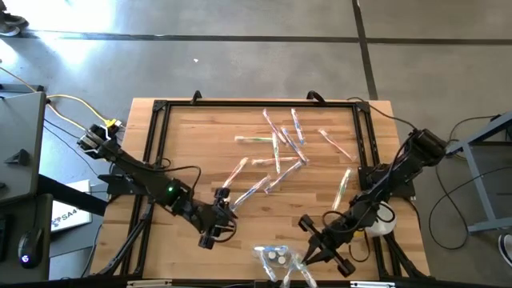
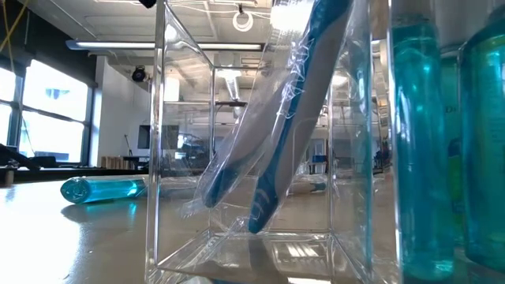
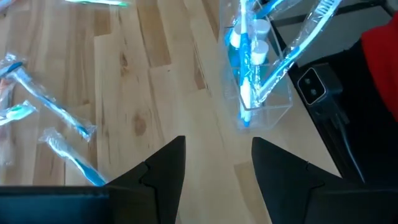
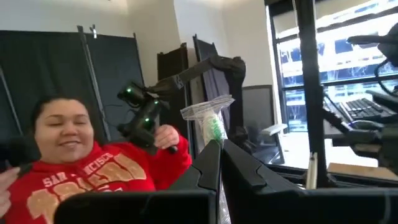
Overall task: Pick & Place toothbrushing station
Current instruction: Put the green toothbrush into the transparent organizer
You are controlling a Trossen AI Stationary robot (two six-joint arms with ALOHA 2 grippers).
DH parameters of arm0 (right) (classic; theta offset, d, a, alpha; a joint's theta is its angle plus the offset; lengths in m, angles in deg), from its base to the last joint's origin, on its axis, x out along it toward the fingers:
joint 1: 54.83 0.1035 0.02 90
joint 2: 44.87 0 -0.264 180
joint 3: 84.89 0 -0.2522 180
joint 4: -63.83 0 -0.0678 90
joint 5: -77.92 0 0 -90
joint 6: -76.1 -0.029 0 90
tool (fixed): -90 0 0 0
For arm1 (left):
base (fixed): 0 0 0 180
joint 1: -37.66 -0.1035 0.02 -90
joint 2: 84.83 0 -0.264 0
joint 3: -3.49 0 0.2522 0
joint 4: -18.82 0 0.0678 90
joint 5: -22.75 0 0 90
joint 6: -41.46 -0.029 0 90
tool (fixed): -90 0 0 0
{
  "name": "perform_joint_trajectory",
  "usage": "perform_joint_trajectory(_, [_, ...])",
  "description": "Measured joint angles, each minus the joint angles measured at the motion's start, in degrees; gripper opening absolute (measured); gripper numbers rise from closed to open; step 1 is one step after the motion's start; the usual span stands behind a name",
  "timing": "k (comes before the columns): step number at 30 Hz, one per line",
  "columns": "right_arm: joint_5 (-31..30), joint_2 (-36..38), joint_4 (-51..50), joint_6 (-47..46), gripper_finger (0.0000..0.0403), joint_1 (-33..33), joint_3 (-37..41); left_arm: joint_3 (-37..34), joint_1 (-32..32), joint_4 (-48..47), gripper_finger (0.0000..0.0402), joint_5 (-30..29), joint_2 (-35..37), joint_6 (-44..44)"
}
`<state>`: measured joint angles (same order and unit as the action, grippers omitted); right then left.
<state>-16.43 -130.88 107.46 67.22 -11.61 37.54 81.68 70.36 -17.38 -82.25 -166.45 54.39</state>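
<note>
Toothbrushes [image 1: 276, 150] in clear wrappers lie scattered over the middle and far part of the wooden table [image 1: 184, 144], and we count roughly ten, some crossing each other. Near the front edge we see the clear acrylic holder [image 1: 276, 258], with a couple of wrapped blue brushes [image 2: 276, 134] leaning tilted inside it in the low view. We also spot a blue tube-like item [image 2: 102, 189] lying flat on the tabletop off to one side there. Our right gripper [image 1: 314, 254] sits just beside the holder at the front of the table, fingers pressed together on a wrapped green-bristled toothbrush [image 4: 210, 121], which sticks up past the fingertips in the right wrist view. Our left gripper [image 1: 226, 210] hovers over the table front-left of centre, near the lowest scattered brushes, fingers [image 3: 165, 168] partway apart with nothing between them; its wrist view looks toward the holder and several loose wrapped brushes [image 3: 53, 115]. In front of the table we see a person in a red sweatshirt [image 4: 93, 177].
</note>
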Motion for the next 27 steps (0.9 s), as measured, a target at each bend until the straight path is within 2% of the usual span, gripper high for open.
perform_joint_trajectory(5, [-12.54, -5.15, 7.56, 5.59, 0.0002, 3.48, 0.1, 0.0, 2.69, 0.5, 0.0177, -4.2, 0.0, 0.99])
perform_joint_trajectory(8, [-13.1, -7.06, 12.49, 7.91, 0.0002, 4.19, -0.03, 0.0, 3.59, 1.27, 0.0177, -6.3, 0.0, 1.09])
perform_joint_trajectory(14, [-16.75, -7.13, 10.03, 4.22, 0.0002, 4.57, 0.08, 0.0, 3.82, 2.15, 0.0177, -6.63, 0.0, 1.1])
perform_joint_trajectory(17, [-16.48, -7.0, 10.14, 1.45, 0.0002, 4.36, 1.19, 0.0, 3.71, 2.12, 0.0177, -6.65, -0.02, 1.09])
perform_joint_trajectory(19, [-15.11, -6.88, 8.84, -0.46, 0.0002, 3.67, 2.08, 0.0, 3.71, 2.38, 0.0177, -6.78, -0.58, 1.05])
perform_joint_trajectory(23, [-2.29, -5.36, 6.31, -5.3, 0.0002, 0.56, 3.15, -0.04, 3.71, 2.42, 0.0177, -6.8, -1.48, 0.93])
perform_joint_trajectory(27, [4.65, -4.98, 6.09, -7.84, 0.0002, -1.97, 3.11, -0.09, 3.71, 1.67, 0.0177, -6.67, -2.1, 1.11])
